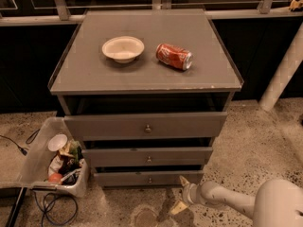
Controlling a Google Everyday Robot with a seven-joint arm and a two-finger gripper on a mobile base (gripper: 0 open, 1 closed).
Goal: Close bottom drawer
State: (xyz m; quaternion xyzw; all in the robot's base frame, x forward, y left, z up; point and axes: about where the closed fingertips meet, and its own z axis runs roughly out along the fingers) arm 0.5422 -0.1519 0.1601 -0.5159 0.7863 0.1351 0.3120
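The bottom drawer (149,178) is the lowest and narrowest grey front of the cabinet, with a small round knob at its centre. It sticks out slightly, with a dark gap above it. My gripper (180,194) is low at the drawer's right end, just in front of its lower right corner. Its fingers (184,180) are spread open and hold nothing. The pale arm (227,200) reaches in from the lower right.
The middle drawer (148,156) and top drawer (147,126) also stand partly out. A bowl (123,48) and a red can (174,56) lie on the cabinet top (80,74). A bin of trash (59,162) and cables sit left of the cabinet. A white post (284,70) stands at right.
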